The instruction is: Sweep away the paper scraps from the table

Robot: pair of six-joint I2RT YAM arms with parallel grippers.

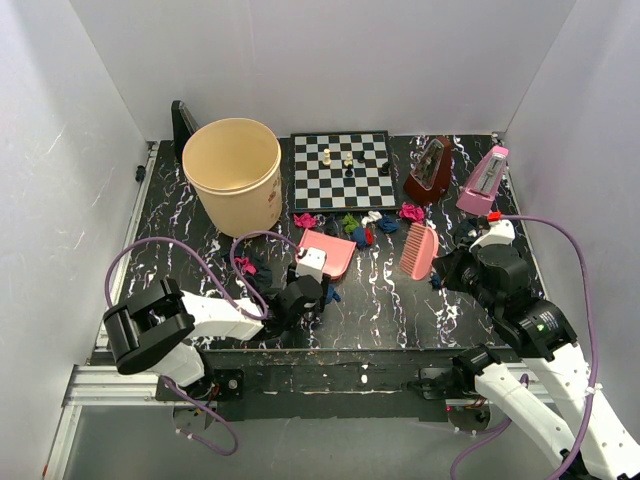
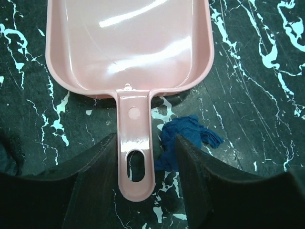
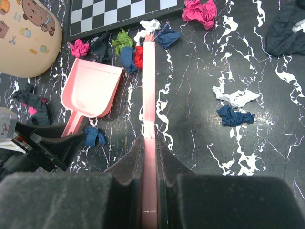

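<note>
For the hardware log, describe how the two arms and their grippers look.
The left arm and right arm are built alike, with white links joined by bulky black joint housings. A thin purple cable loops off each. The left gripper and right gripper have matte black, wedge-shaped fingers. A white camera block sits at each wrist, and the right one carries a small red part.

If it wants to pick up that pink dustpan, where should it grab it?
By the handle, coming from the near side where the left gripper sits. The dustpan lies flat with its narrow handle pointing that way, slim enough to fit between the fingers. Mind the blue scrap beside it.
</note>
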